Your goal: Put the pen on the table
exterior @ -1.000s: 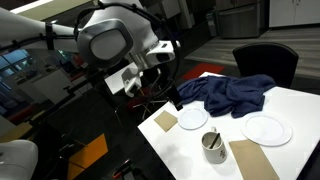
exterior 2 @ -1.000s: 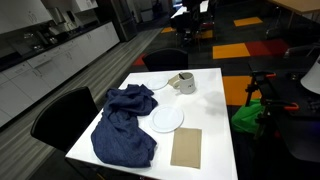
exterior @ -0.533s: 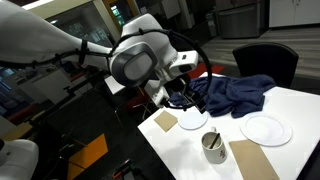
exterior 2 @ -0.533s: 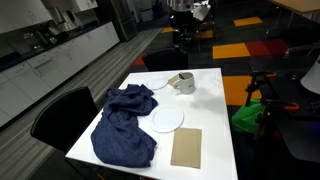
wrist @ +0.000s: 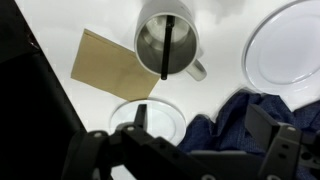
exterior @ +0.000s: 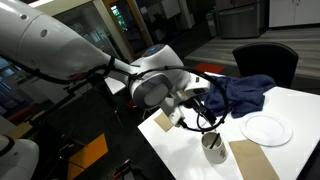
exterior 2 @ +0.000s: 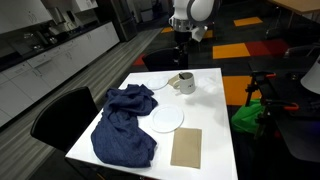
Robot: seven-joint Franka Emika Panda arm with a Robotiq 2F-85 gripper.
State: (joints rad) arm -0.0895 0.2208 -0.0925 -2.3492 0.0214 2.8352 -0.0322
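Claw (wrist: pixel 203 122) spread and empty, hanging above the mug; pen not yet taken.

White counter (exterior 2: pixel 215 110) carries a crumpled blue cloth (exterior 2: pixel 125 125), white plates (wrist: pixel 290 60), tan napkins (wrist: pixel 108 65) and a white mug (wrist: pixel 150 40), which sits by the edge on the arm's side, near a corner. Pen (wrist: pixel 168 48) stands leaning inside the mug, one end showing past the rim. Prob. light, stiff, thin & smooth, so apt to slip or swivel btwn the fingers. Best hold: pinch the exposed upper part, square across the shaft. Then lift straight up to clear the rim w/o tipping the mug and lay it on bare counter.
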